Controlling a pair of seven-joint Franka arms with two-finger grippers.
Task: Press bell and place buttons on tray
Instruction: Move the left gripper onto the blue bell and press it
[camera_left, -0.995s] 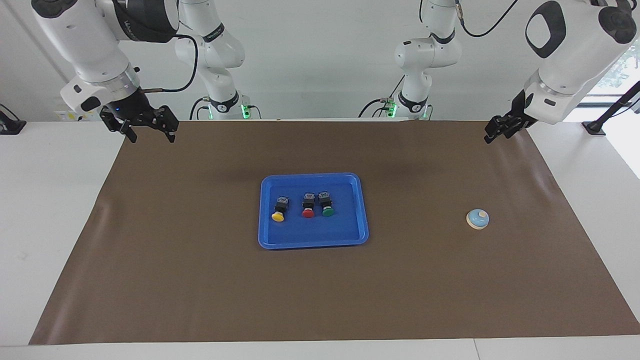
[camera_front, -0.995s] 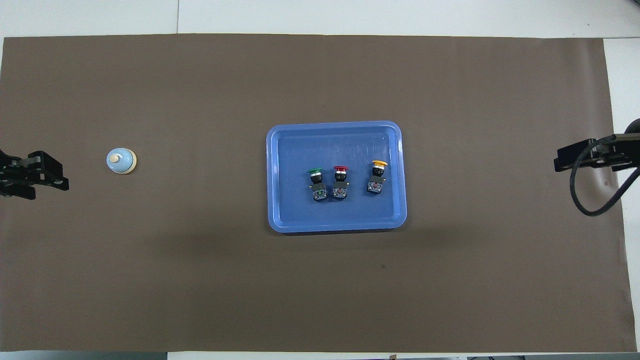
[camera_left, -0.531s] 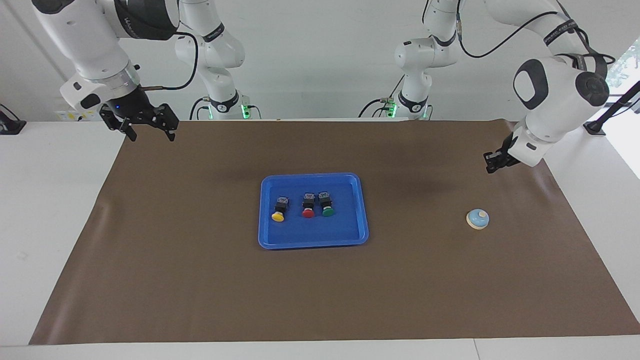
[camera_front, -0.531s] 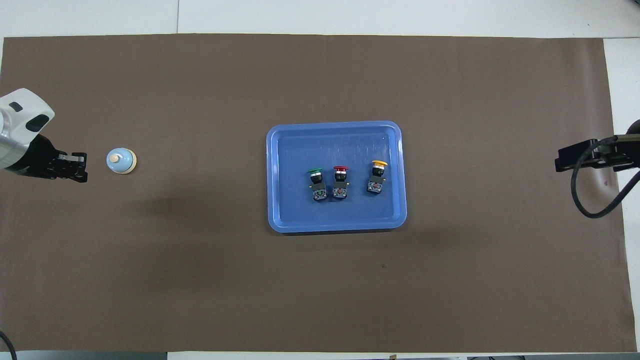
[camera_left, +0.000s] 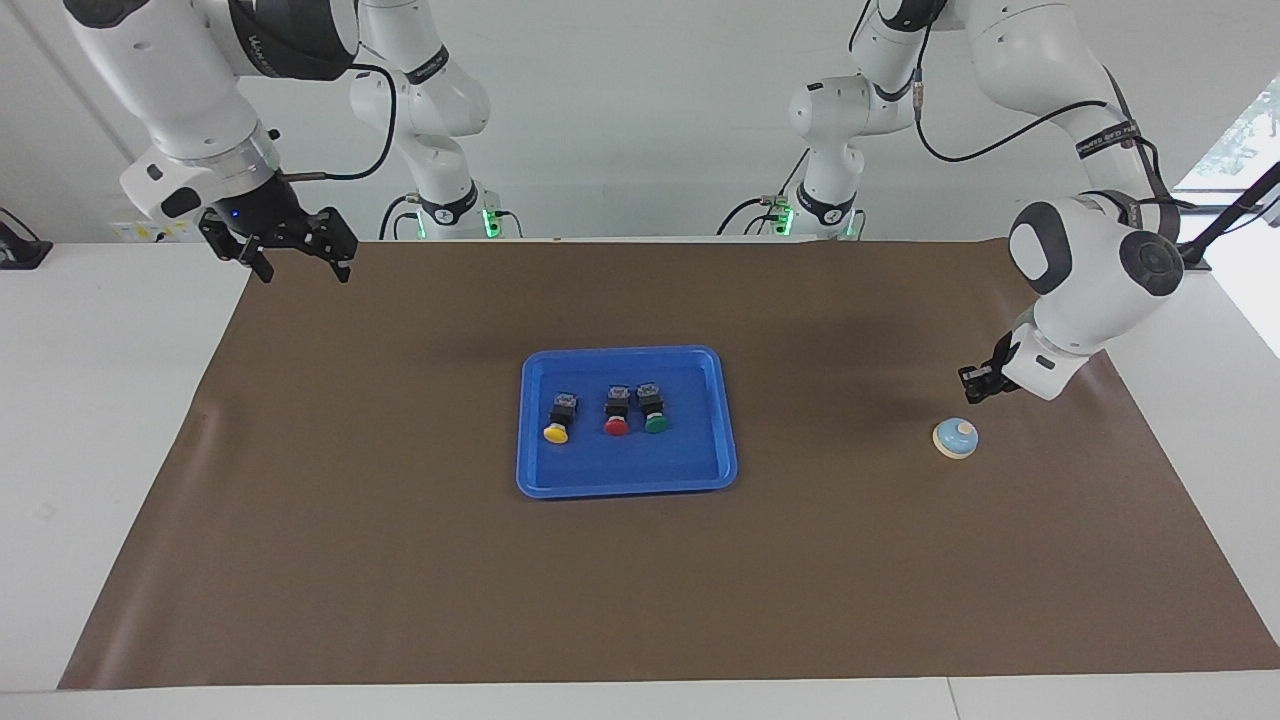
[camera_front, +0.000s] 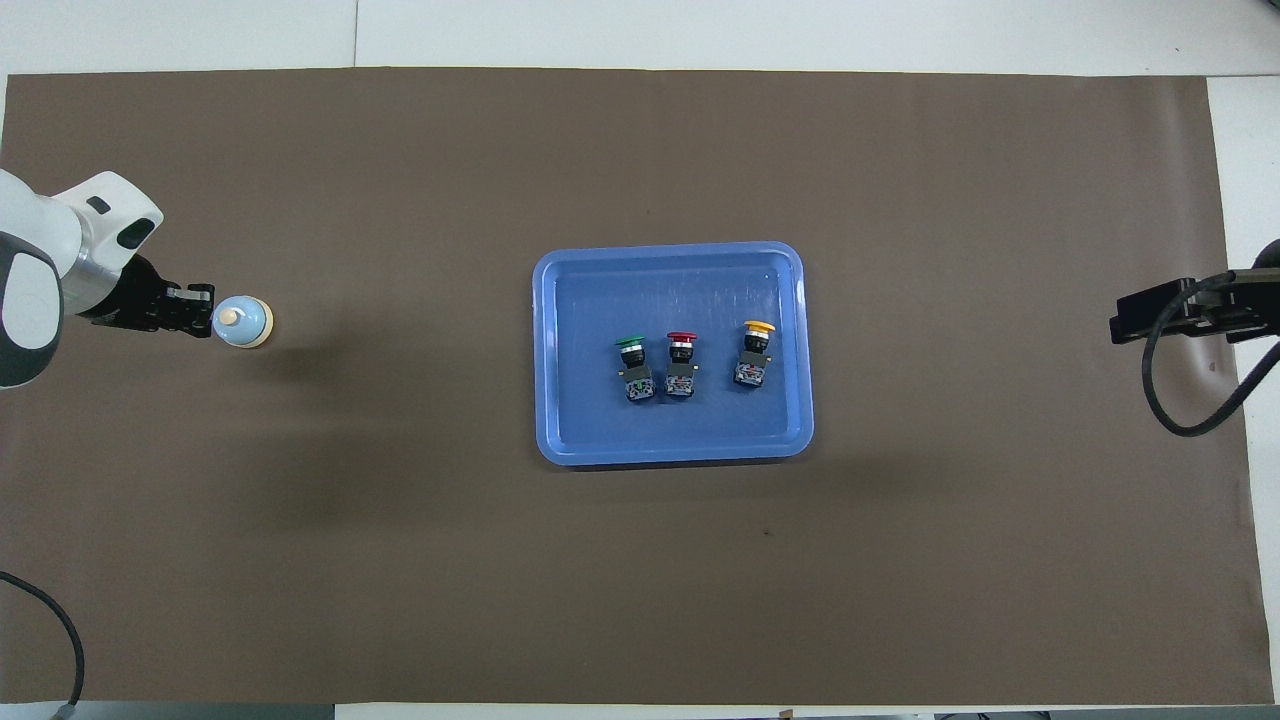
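The light-blue bell (camera_left: 955, 438) stands on the brown mat toward the left arm's end of the table; it also shows in the overhead view (camera_front: 242, 321). My left gripper (camera_left: 975, 385) is shut and hangs a hand's width above the mat beside the bell, a small gap away; from overhead its tips (camera_front: 200, 308) reach the bell's edge. The blue tray (camera_left: 620, 488) lies mid-table (camera_front: 670, 452). In it lie the yellow button (camera_left: 557, 420), the red button (camera_left: 616, 412) and the green button (camera_left: 654, 410), side by side. My right gripper (camera_left: 300, 265) is open and empty and waits over the mat's edge.
The brown mat (camera_left: 400, 580) covers most of the white table. A black cable (camera_front: 1190, 400) loops down from the right arm over the mat's edge. The arms' bases stand at the table's robot end.
My left arm has swung down and toward the bell, from high over the mat's edge to just beside the bell. The right arm, bell, tray and buttons have not moved.
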